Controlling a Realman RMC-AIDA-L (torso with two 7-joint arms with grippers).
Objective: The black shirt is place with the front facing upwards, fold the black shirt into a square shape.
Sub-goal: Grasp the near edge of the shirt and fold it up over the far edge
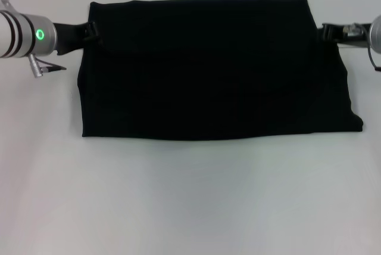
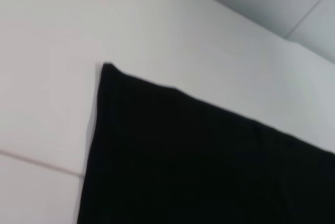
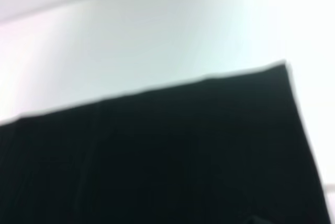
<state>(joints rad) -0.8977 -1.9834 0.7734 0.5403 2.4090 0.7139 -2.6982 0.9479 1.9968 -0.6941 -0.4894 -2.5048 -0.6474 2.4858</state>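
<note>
Item: the black shirt. It is partly lifted off the white table, already folded to a wide rectangle, plain side up; we see no print. Its near right corner flares out past the rest of the hem.

Left gripper: at the shirt's far left corner, touching or just beside the edge. We cannot tell whether its fingers are clenched or released; black on black hides them.

Right gripper: at the shirt's far right corner, likewise touching or just beside. Jaw state again not readable.

Risks, as we judge them:
- If only one layer is pinched, the fold may peel apart when lifted further.
- Unequal hold between the two corners could skew the next fold, leaving a trapezoid, not a square.
- The flared corner may trail and crease.
</note>
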